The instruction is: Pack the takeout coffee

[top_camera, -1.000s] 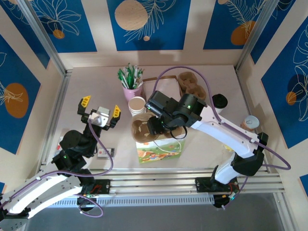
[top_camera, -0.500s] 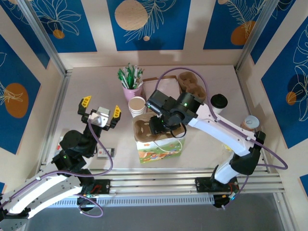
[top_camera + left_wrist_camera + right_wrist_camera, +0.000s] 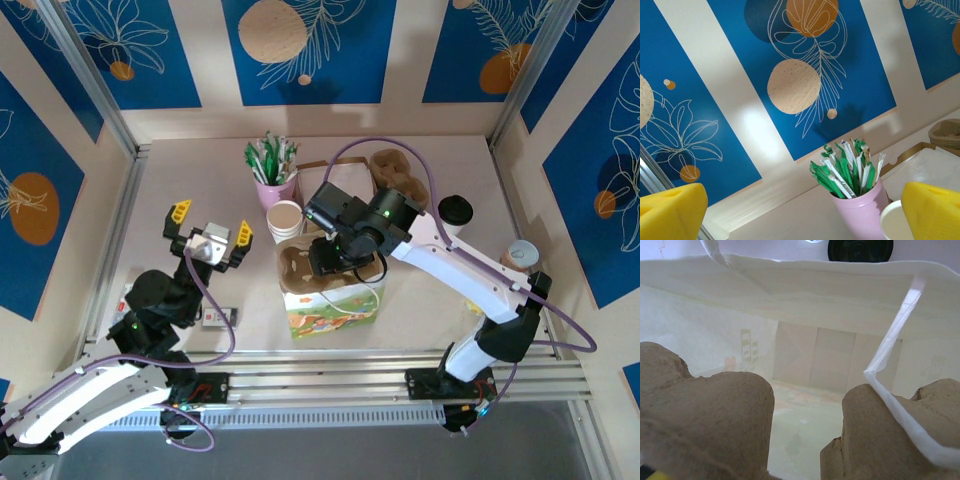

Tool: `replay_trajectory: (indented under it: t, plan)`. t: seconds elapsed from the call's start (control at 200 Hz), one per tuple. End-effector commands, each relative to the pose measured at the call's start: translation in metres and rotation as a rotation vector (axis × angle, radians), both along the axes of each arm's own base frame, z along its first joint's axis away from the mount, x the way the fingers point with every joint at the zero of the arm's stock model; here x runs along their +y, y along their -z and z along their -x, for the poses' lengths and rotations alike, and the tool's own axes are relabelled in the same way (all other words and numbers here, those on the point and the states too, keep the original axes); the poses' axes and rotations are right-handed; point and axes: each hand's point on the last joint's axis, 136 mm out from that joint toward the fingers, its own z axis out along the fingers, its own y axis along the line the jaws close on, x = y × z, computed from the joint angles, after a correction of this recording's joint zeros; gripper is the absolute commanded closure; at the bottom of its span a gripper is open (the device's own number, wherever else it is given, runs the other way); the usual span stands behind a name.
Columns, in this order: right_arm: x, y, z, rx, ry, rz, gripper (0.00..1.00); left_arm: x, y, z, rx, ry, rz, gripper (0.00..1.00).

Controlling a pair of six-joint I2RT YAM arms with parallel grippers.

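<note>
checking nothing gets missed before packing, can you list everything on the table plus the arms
takeout coffee: one, cream with black lid, back right
cup stack: one, cream, lidless, behind the bag's left corner
pink cup: one, holding green-white sticks, back centre
paper bag: one, white with colourful print, open, near centre
cup carrier: one, brown pulp, at the bag's mouth
spare carriers: brown, at the back, count unclear
white sheet: one, flat, left of the spare carriers
pale cup: one, far right edge
small box: one, near left, too small to identify
left claw: open, yellow tips, left of the cup stack
right claw: gripping the cup carrier over the paper bag
</note>
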Motion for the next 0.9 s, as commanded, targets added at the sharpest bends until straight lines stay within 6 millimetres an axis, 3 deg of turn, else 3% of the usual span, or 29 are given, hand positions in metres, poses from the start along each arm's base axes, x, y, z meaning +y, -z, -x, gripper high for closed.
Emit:
replay_trajectory:
  t: [0.0, 0.445, 0.895]
  plan:
    - [-0.004, -0.011, -0.001, -0.011, 0.023, -0.026, 0.54, 0.003, -0.009, 0.002, -0.018, 0.008, 0.033, 0.01]
    - [-0.011, -0.035, -0.007, -0.083, 0.048, -0.079, 0.54, 0.001, -0.007, 0.002, -0.015, 0.015, 0.03, 0.01]
    - [-0.008, -0.007, -0.015, -0.059, 0.05, 0.007, 0.53, 0.0, -0.006, 0.002, -0.012, 0.015, 0.025, 0.01]
